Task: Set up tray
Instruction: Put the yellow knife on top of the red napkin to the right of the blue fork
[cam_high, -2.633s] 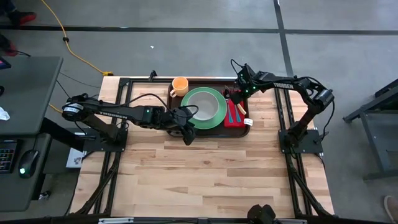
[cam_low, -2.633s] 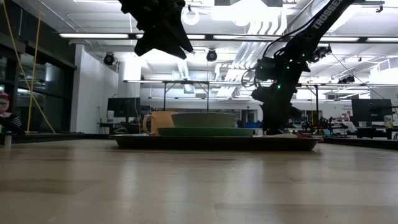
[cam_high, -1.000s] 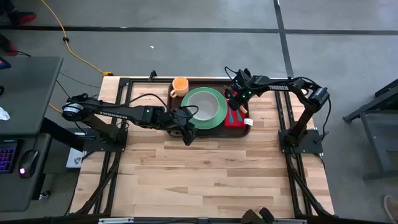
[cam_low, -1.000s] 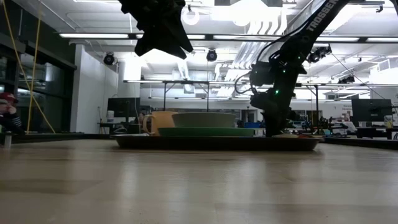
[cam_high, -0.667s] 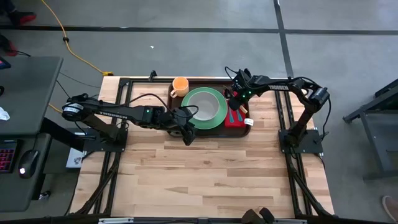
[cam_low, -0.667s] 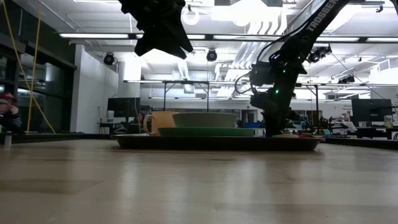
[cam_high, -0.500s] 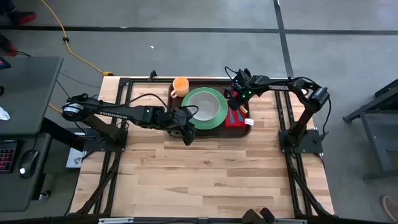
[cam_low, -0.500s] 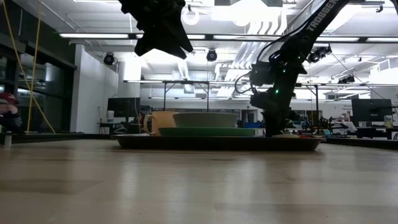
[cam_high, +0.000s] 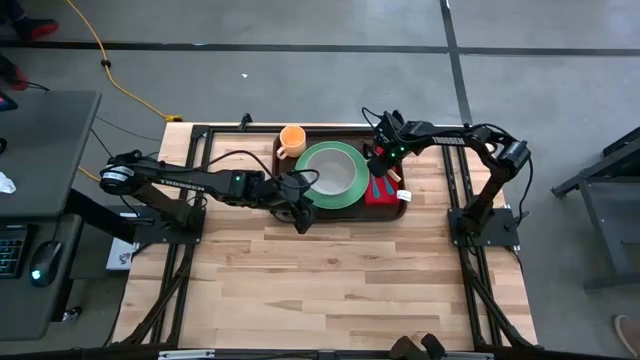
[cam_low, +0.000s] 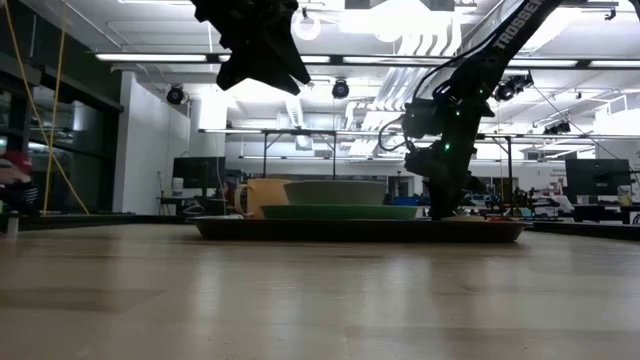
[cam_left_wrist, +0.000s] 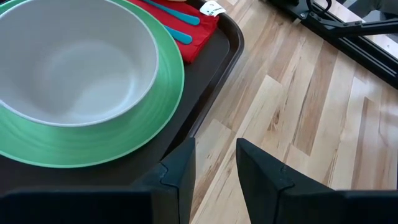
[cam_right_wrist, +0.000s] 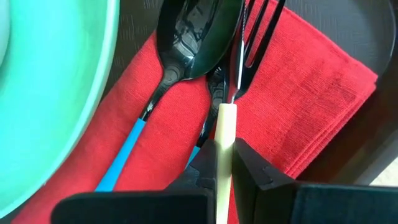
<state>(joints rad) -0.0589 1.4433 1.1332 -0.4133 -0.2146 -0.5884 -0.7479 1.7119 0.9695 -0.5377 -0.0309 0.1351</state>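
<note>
**Right gripper pinches a knife handle over the red napkin; left gripper hangs spread at the tray's near edge**

Grey concrete floor surrounds the wooden tabletop (cam_high: 330, 270) in the high view. At the far side lies the dark brown tray (cam_high: 405, 199), carrying an orange mug (cam_high: 291, 139) at its left end, a green plate (cam_high: 352, 186) with a pale bowl (cam_high: 328, 170) in the middle, and a red napkin (cam_high: 383, 190) at its right end. The left gripper (cam_high: 303, 222) hangs just beside the tray's near edge, in front of the plate. The right gripper (cam_high: 381, 165) is down over the napkin.

Seen level from the low view, the tray (cam_low: 360, 230) sits flat on the tabletop with mug (cam_low: 262, 196), bowl (cam_low: 335, 192) and plate (cam_low: 340, 211) on it; the right arm comes down onto its right end, and the left arm hangs high.

From the left wrist view, the left fingers (cam_left_wrist: 180, 171) stand spread, holding nothing, at the tray's rim (cam_left_wrist: 224, 62) beside the plate (cam_left_wrist: 149, 118).

From the right wrist view, the right fingers (cam_right_wrist: 249, 163) are closed on the cream handle of a knife, which lies on the napkin (cam_right_wrist: 311, 106) beside a black spoon (cam_right_wrist: 189, 43) with a blue handle.
</note>
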